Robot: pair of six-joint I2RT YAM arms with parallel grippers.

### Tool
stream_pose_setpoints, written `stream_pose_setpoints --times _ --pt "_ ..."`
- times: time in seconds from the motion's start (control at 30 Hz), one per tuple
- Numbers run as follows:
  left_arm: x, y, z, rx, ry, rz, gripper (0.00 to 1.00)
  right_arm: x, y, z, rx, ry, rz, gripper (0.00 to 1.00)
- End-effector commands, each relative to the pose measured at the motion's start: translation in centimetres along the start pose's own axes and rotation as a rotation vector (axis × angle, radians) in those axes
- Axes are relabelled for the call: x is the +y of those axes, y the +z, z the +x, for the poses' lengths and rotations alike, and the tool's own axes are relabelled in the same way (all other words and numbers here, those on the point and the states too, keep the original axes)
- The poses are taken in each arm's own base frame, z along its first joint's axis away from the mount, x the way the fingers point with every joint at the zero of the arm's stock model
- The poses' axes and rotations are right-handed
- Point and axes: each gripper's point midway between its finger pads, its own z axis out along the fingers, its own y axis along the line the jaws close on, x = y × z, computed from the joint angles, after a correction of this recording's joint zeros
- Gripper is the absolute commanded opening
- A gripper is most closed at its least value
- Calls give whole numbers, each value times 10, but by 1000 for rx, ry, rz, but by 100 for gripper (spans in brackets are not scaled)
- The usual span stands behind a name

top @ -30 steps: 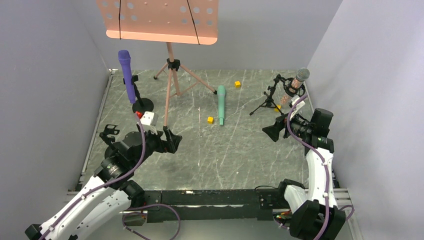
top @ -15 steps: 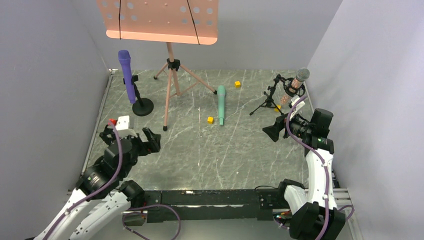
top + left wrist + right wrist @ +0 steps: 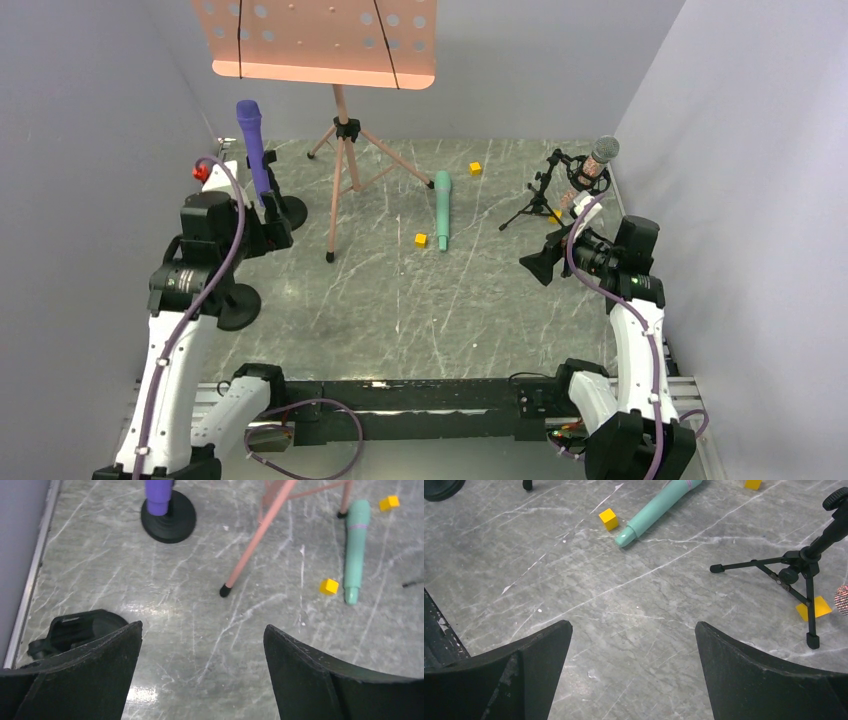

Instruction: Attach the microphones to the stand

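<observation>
1. The teal-green microphone point(image 3: 441, 210) carries a thin pale ring around its body, seen from the left wrist point(image 3: 356, 550). Any lettering on it is too small to read.
2. The purple microphone point(image 3: 252, 150) stands upright at the far left, clipped into a stand with a round black base point(image 3: 290, 212). It is purple all over, head and body alike.
3. The teal-green microphone lies flat on the grey marbled table point(image 3: 420, 320) near the middle. Its head points away from the arms, and a yellow cube point(image 3: 421, 239) lies just beside its tail end.
4. The glittery microphone point(image 3: 595, 165), with a brownish body and a silver mesh head, sits tilted in the clip of a small black tripod stand point(image 3: 540, 205) at the far right.
5. A pink music stand point(image 3: 340, 150) rises between the purple and teal-green microphones. One of its feet comes down near the purple one's base.
6. The left gripper point(image 3: 202, 630) hangs with its jaws wide apart and nothing between them, above bare table near the round black base. A second black round-footed piece point(image 3: 75, 630) lies under its left finger.
7. The right gripper point(image 3: 634, 625) is likewise spread wide and holds nothing. It hovers over bare table, with the tripod stand to one side and the teal-green microphone's tail ahead.
</observation>
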Motion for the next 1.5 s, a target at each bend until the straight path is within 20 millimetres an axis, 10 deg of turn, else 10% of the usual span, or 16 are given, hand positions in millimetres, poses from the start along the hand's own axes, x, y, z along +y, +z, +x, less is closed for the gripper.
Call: stream_pose_setpoints --times 0.0,0.1,0.4,0.73,1.47 --pt "-17 -30 -32 -42 158 129 94 2 -4 -19 -38 -75 2 100" --pt "24 -24 -41 -61 224 -84 91 5 -2 -19 -33 -76 -11 100" --pt "55 -1 5 47 265 -178 68 4 0 -15 -17 -72 -14 100" --pt "85 24 11 36 360 -329 58 6 1 -15 -14 -67 -26 100" --pt "100 24 28 52 388 -353 47 8 5 -11 2 -55 -50 100"
